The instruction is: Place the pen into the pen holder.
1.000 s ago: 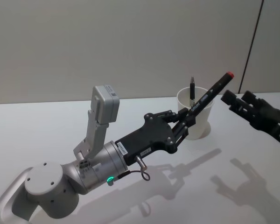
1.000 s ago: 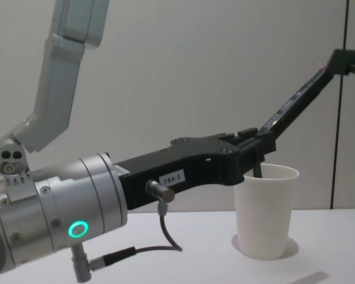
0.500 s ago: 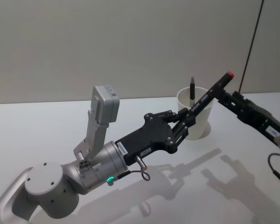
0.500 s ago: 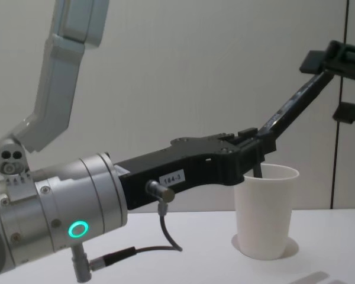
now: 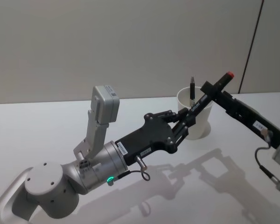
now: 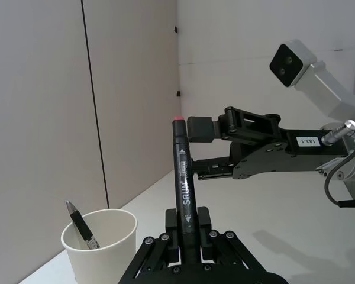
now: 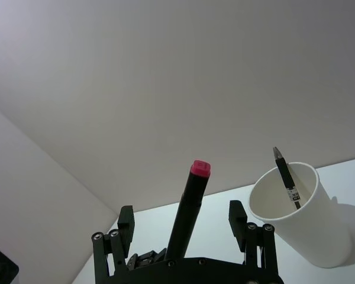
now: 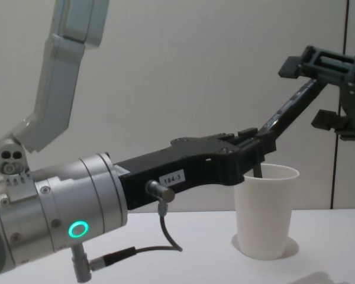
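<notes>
White paper cup point(image 5: 199, 127) stands upright on the pale table point(image 5: 46, 121), over toward the right side, and there's a thin spare pen point(image 5: 192, 88) already leaning in it, tip poking up past the rim. So the pen point(image 5: 204, 99) itself, a fat black one with a red end, isn't in the cup: it's up in the air and tilted, red end high and pointing off to the right, gripped end close beside the cup's left wall. Left gripper point(image 5: 184, 123) reaches in from the lower left and is clamped on the lower part of the pen, pinched tight around the barrel. Right gripper point(image 5: 213, 89) comes in from the right and sits around the upper part of the pen, just under the red end. Its fingers point(image 7: 236, 214) are spread, one on each side of the barrel, and the right wrist view shows a clear gap on both sides, so nothing's touching there. From the chest view the pen slants up past the cup's rim toward the right gripper, well above the table
</notes>
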{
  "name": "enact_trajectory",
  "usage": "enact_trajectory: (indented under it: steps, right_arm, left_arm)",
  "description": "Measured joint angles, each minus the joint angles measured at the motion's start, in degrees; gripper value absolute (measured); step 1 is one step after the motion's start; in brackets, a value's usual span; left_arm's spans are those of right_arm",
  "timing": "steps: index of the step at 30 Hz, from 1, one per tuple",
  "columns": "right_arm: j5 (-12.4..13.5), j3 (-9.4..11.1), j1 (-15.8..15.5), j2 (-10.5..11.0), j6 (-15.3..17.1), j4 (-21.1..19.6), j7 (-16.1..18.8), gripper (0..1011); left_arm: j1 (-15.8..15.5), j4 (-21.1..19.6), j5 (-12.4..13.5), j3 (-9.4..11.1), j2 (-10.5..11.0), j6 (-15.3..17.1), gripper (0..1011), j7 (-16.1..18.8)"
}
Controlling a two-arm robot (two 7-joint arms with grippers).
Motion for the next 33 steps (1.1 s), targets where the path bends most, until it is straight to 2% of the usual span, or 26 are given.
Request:
enact_trajectory:
  steps: [15,33]
  right_arm:
    - [0.16,-1.61,2.20,-1.83,0.63,1.66,-2.72,1001]
    - [0.58,-2.84,2.89,-2.11,0.59,2.07,-3.93,1001]
  left_arm:
    - [0.00,0.00,0.00,0.00,0.00,0.00,189,0.00]
    - [0.00,0.00,0.00,0.00,0.00,0.00,189,0.01]
